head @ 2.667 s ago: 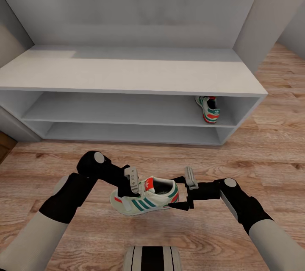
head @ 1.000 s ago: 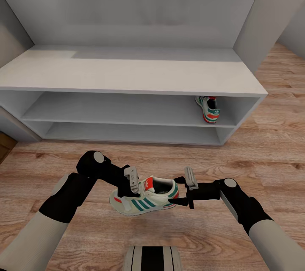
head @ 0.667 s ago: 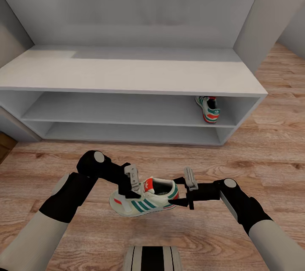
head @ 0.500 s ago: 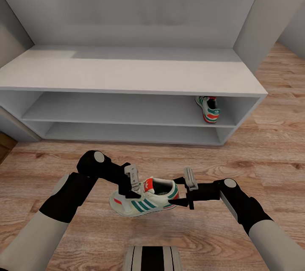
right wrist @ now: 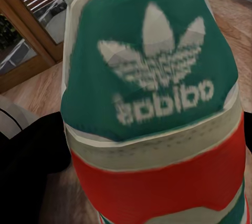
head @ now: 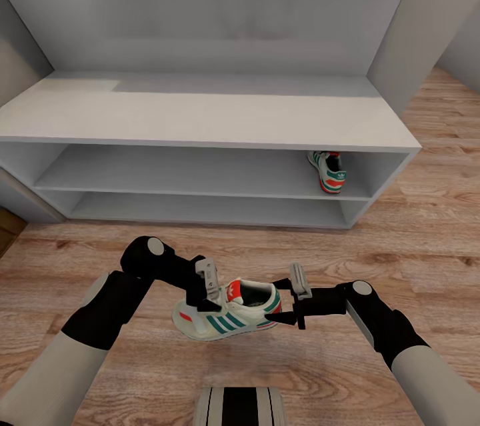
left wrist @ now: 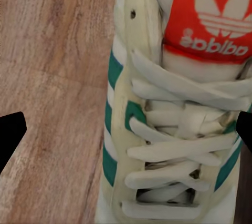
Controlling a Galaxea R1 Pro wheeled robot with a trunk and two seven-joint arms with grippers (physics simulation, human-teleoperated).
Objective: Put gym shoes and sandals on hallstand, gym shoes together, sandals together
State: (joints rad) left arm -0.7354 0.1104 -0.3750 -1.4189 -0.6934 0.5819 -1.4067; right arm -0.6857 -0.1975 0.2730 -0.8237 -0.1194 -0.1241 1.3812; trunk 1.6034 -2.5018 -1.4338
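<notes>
One gym shoe [head: 227,316], cream with green stripes and a red-orange tongue, hangs just above the corridor floor [head: 413,246] between my arms. My right gripper [head: 285,311] is shut on its green and red heel [right wrist: 152,103]. My left gripper [head: 205,294] is open over the laces [left wrist: 173,145], its dark fingertips [left wrist: 10,134] standing apart from the shoe's sides. The other gym shoe [head: 328,171] lies on the upper open shelf of the hallstand [head: 200,119], at its right end. The sandals are out of view.
The hallstand's flat top, both shelf levels and its tall back panel [head: 213,13] stand straight ahead. A grey wall panel [head: 413,33] rises at its right end. Wood floor runs between me and the rack. My base [head: 240,406] shows at the bottom edge.
The held shoe has sunk and shifted very slightly left. My right gripper's fingers have closed in on its heel. Otherwise nothing has moved.
</notes>
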